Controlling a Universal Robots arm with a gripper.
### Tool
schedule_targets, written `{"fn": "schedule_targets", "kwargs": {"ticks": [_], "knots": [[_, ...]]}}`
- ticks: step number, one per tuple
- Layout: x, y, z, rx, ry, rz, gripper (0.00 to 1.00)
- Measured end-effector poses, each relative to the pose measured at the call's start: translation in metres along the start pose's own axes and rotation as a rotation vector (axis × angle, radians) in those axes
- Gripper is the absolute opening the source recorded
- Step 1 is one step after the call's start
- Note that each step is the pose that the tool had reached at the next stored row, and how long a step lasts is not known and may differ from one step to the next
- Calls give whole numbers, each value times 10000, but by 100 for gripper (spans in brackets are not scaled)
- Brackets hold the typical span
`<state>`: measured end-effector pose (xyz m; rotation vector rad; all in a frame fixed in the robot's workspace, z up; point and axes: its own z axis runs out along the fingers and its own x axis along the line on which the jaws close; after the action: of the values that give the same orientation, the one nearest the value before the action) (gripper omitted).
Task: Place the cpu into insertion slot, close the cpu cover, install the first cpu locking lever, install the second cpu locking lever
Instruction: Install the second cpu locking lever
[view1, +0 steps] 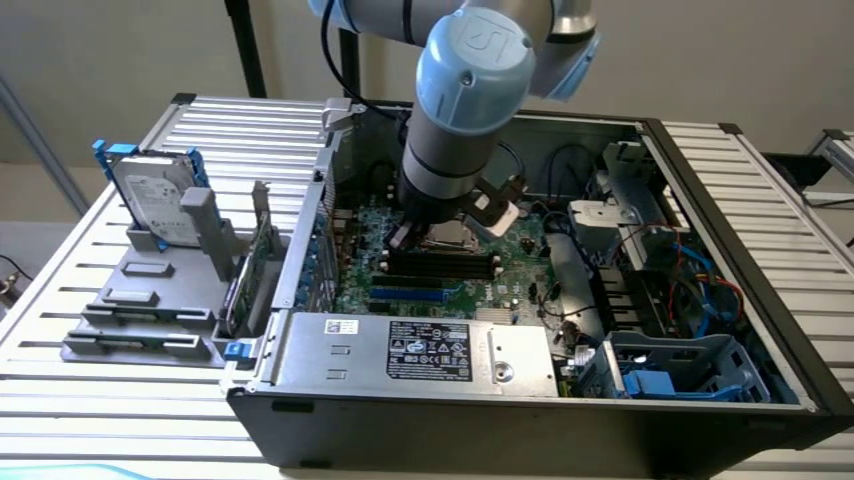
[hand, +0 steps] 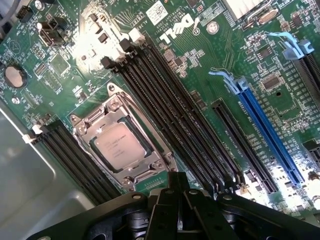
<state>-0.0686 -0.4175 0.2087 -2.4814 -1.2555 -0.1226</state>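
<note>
The cpu (hand: 120, 146), a small square chip with a silvery-grey top, lies flat in the insertion slot (hand: 80, 131) on the green board. The cpu cover (hand: 102, 116), a thin silvery frame, lies down around the chip, whose top shows through its cut-out. My gripper (hand: 177, 184) hangs just beside the socket's corner, with the black fingers (hand: 169, 200) pressed together and nothing between them. In the exterior view, the arm reaches down into the open computer case and the gripper (view1: 447, 232) sits low over the socket area.
Long black memory slots (hand: 170, 105) run close along one side of the socket, with more (hand: 70, 160) on the other side. A blue expansion slot (hand: 265, 125) lies farther off. The power supply (view1: 414, 350) fills the left and middle of the case front. A hard drive (view1: 154, 195) stands outside on the exterior view's left.
</note>
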Motion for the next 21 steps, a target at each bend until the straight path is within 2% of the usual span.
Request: {"fn": "schedule_targets", "kwargs": {"ticks": [5,21], "knots": [[7,-5,12,-34,-46,3,11],[-9,-55,23,-37,-44,2,11]]}}
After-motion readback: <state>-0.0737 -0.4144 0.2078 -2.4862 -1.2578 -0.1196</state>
